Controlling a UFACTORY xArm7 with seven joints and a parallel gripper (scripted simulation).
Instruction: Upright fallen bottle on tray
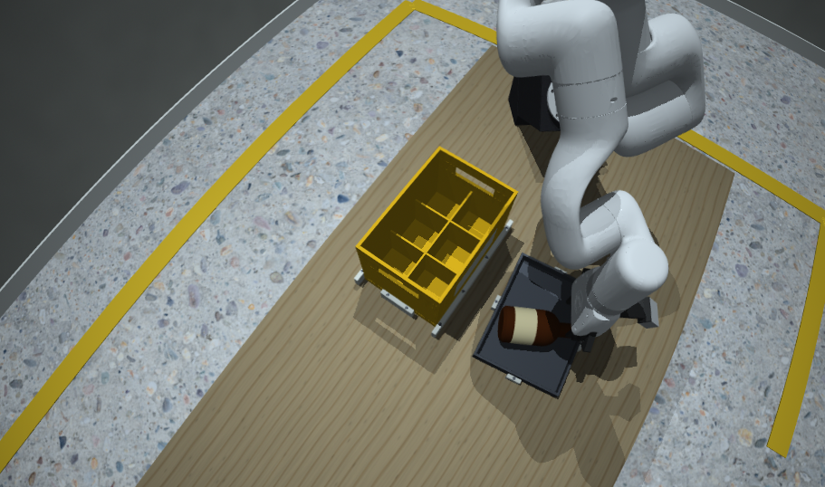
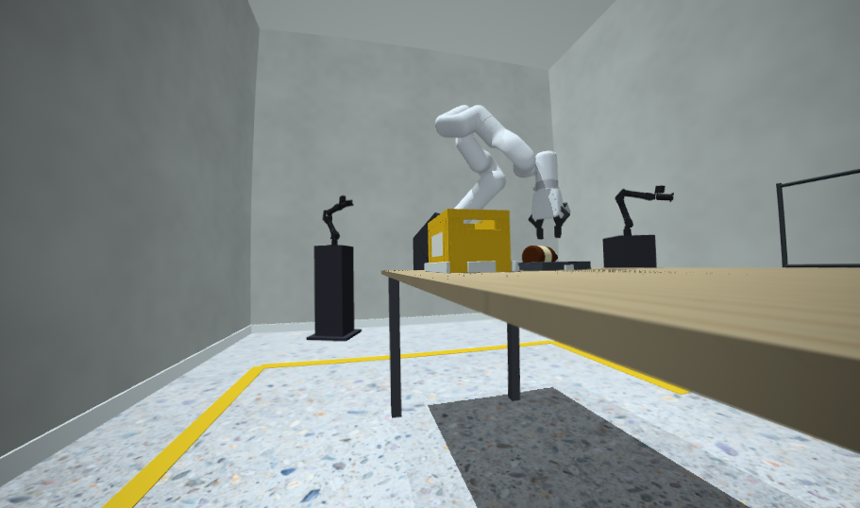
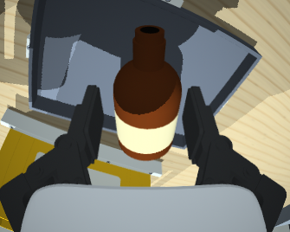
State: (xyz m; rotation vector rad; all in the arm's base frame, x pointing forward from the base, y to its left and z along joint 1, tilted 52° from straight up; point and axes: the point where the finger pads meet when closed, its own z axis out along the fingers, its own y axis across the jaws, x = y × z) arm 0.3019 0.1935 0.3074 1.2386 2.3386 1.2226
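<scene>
1. Top view: the bottle [image 1: 527,326] is seen lying on its side in the dark tray [image 1: 532,363], neck pointed toward the arm, base toward the yellow crate [image 1: 437,225]. The gripper is mostly hidden under the wrist here. The crate is seated between its grey rails, just beside the tray, not touched.
2. Exterior view: the gripper [image 2: 548,228] is seen above the bottle [image 2: 539,254], apart from it, fingers spread. Tray [image 2: 562,265] and crate [image 2: 477,240] are seen flat on the table [image 2: 609,290].
3. Wrist view: the bottle [image 3: 147,102] is framed between the two fingers, label band centred in the gap. Fingers are roughly two-thirds open; nothing is gripped, and space is visible on both sides of the body.
4. Step judged: approach for the grasp, bottle not yet picked up.
5. Next move is judged to need a straight descent until the fingers straddle the body, then closing. The tray wall is to be avoided. Rotation to upright comes after.
</scene>
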